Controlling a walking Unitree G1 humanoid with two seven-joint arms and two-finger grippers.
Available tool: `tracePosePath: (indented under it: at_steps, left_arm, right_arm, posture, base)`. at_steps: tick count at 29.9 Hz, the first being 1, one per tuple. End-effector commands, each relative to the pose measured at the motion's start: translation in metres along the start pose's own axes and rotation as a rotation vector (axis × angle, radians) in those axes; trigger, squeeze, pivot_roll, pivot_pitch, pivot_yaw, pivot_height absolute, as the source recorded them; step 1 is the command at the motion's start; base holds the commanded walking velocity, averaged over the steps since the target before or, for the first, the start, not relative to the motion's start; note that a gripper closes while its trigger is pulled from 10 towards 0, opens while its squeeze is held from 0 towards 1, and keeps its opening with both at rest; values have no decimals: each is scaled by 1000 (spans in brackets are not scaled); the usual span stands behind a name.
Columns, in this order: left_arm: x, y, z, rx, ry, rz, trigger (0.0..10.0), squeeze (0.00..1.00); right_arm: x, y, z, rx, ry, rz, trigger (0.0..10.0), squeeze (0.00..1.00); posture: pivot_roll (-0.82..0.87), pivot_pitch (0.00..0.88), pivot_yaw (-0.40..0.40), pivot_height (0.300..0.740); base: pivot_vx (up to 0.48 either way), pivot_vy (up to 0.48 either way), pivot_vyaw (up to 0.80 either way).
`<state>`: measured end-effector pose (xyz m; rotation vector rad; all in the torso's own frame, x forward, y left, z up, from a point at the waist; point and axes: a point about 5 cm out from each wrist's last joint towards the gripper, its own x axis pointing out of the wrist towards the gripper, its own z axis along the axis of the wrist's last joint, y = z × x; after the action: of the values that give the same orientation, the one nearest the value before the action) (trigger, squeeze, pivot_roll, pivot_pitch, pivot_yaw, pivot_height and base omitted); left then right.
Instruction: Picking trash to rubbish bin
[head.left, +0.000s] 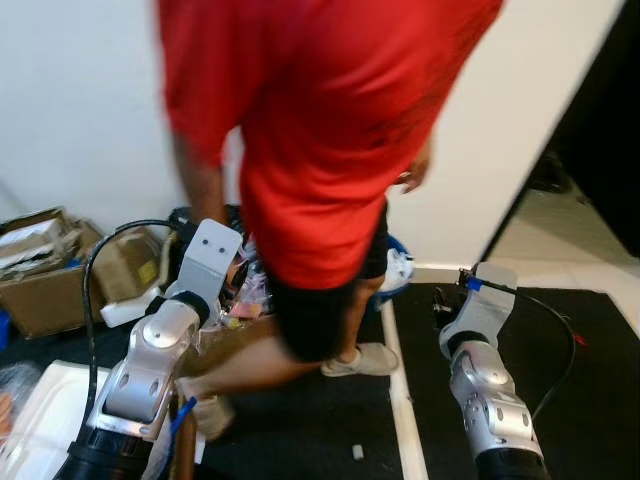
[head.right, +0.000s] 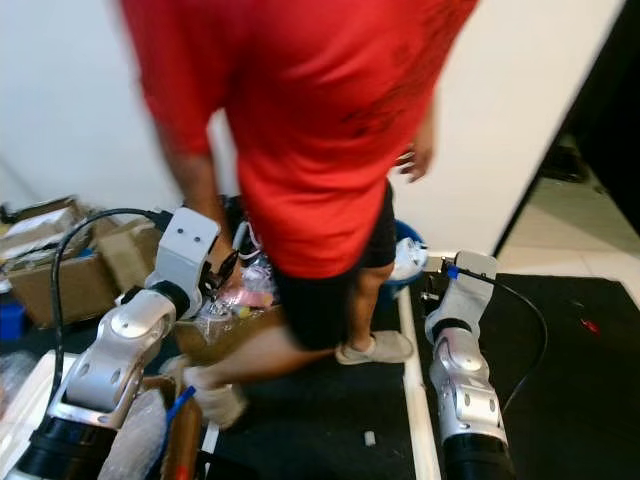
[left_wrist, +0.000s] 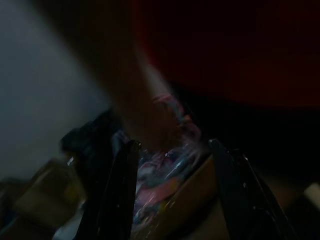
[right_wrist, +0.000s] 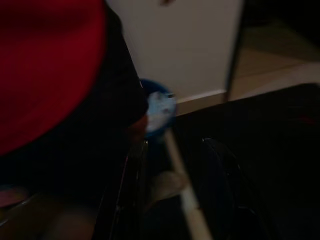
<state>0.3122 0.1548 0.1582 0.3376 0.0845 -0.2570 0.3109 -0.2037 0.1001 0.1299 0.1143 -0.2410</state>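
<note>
Where person (head.left: 320, 150) stands, shirt red, faint dark markings.

Dark floor mat (head.left: 330, 420) bears cardboard boxes (head.left: 50, 280).

Person (head.left: 320, 150) in red shirt stood at 12 o'clock; cardboard boxes (head.left: 45, 270) sat at 9 o'clock by white wall (head.left: 70, 110).

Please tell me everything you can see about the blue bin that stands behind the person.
The blue bin stands on the floor against the white wall, near the edge of the black mat. It looks round, with a blue rim, perhaps plastic. Something pale, whitish, shows inside at its top. The person's legs hide much of it, so its full shape and what touches it cannot be told.
</note>
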Motion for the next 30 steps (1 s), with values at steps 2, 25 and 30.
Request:
tracePosePath:
  at_steps: [2, 25, 30]
  left_arm:
    - [-2, -1, -5, 4, 18, -7, 10000, 0]
    - [-4, 2, -6, -14, 25, 6, 10000, 0]
    - [-3, 1, -6, -19, 27, 3, 10000, 0]
  right_arm:
    - [-2, 0, -2, 2, 12, -3, 10000, 0]
    - [-4, 4, -3, 2, 16, 9, 10000, 0]
    - [-4, 5, -2, -2, 10, 19, 10000, 0]
  posture:
    - [63, 73, 19, 740]
    - [58, 79, 19, 740]
    - [57, 80, 18, 740]
  base:
    - [0, 0, -800]
    - [0, 0, -800]
    - [0, 0, -800]
